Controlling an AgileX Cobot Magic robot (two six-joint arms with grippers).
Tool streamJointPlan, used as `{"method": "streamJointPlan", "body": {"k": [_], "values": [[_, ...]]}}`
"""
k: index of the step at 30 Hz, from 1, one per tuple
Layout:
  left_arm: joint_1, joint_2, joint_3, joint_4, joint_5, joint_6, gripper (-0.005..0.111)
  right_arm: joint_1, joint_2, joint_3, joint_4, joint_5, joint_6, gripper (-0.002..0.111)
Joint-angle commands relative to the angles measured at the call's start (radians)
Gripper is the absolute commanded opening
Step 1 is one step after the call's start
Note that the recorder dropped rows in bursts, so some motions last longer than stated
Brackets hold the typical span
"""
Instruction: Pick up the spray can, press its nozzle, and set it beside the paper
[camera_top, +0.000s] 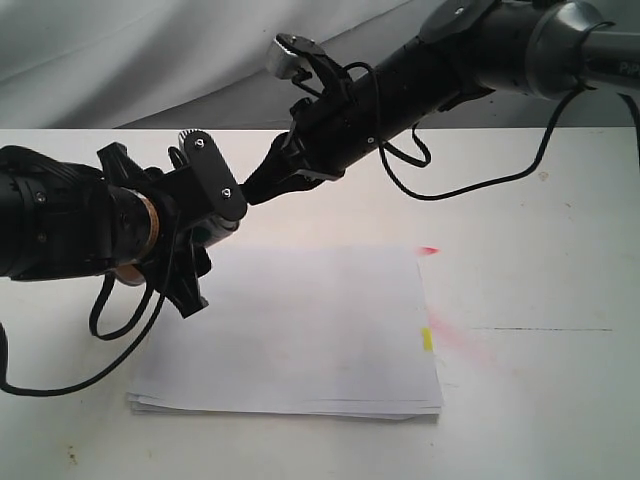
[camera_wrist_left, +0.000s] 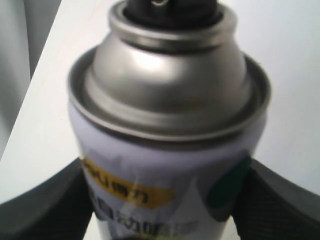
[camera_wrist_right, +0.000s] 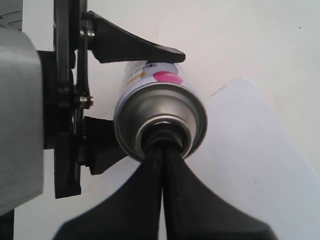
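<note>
Holding the spray can (camera_wrist_left: 165, 130) by its body, the left gripper (camera_top: 212, 228) is clamped on it from two sides and carries it in the air, over the table (camera_top: 540, 420) near the far left corner of the paper (camera_top: 300, 330). The can's long axis seems far from upright, and its silver shoulder with the nozzle (camera_wrist_left: 167, 7) points toward the right gripper (camera_wrist_right: 161, 150). That one has its fingers pressed together, grasping nothing, and the joined tips touch the nozzle along this axis (whether spray comes out, I cannot tell). For the setting down I judge that the left arm matters: the can should turn upright and descend on bare table just beside the sheets' edge, not on them.
</note>
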Motion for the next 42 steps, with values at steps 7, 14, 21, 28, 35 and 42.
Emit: {"method": "streamJointPlan", "body": {"k": [7, 14, 21, 28, 35, 42], "values": [[-0.005, -0.014, -0.014, 0.036, -0.058, -0.001, 0.0, 0.022, 0.032, -0.006, 0.005, -0.002, 0.005, 0.0], [-0.005, -0.014, -0.014, 0.038, -0.058, -0.001, 0.0, 0.022, 0.032, -0.006, 0.005, -0.006, 0.005, 0.0], [-0.005, -0.014, -0.014, 0.038, -0.062, -0.001, 0.0, 0.026, 0.032, -0.006, 0.021, -0.034, 0.003, 0.0], [-0.005, -0.014, -0.014, 0.038, -0.062, -0.003, 0.0, -0.036, -0.027, -0.006, -0.043, -0.035, 0.006, 0.0], [-0.005, -0.014, -0.014, 0.038, -0.062, -0.003, 0.0, -0.187, -0.121, -0.004, -0.044, 0.063, 0.016, 0.0], [-0.005, -0.014, -0.014, 0.038, -0.062, -0.013, 0.0, -0.18, -0.121, -0.004, -0.044, 0.063, 0.014, 0.0]]}}
